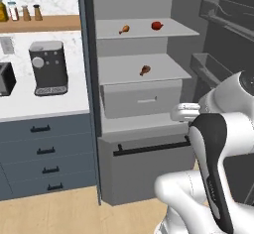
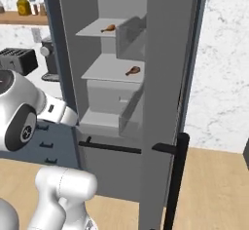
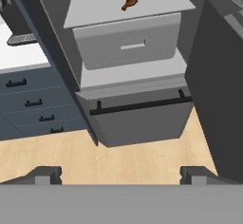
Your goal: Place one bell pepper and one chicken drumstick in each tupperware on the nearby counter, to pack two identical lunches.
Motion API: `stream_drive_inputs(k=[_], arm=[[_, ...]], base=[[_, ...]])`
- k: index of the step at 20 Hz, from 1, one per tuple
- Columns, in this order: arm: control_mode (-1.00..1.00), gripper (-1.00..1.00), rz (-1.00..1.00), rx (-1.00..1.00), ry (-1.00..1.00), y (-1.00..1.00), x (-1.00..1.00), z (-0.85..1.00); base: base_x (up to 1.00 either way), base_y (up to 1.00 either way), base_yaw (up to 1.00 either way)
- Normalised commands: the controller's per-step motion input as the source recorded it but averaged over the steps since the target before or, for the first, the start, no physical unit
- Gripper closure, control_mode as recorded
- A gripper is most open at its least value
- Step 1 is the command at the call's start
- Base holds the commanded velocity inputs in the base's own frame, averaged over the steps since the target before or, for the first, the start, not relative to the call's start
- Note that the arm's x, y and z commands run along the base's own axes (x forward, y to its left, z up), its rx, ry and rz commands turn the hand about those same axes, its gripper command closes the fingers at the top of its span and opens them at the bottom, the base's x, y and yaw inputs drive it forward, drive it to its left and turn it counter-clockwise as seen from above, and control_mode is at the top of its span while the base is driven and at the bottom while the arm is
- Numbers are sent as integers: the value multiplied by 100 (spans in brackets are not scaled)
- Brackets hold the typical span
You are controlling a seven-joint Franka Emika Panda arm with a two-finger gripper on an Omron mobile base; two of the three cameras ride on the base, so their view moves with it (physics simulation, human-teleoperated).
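I read no writing anywhere. My jaws stand wide, holding nothing, above the wooden floor (image 3: 118, 159). In the open fridge (image 1: 144, 148), drumsticks (image 1: 145, 70) sit on two shelves beside a red pepper (image 1: 157, 26); white worktop (image 1: 44, 106) lies left.
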Motion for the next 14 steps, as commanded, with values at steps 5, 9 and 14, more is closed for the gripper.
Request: stream_drive_inputs(k=[5, 9, 14], arm=[[100, -100, 0, 0, 0, 0, 0, 0], [100, -100, 0, 0, 0, 0, 0, 0], [100, -100, 0, 0, 0, 0, 0, 0]], base=[[86, 0, -1], [65, -19, 0], [39, -20, -1]])
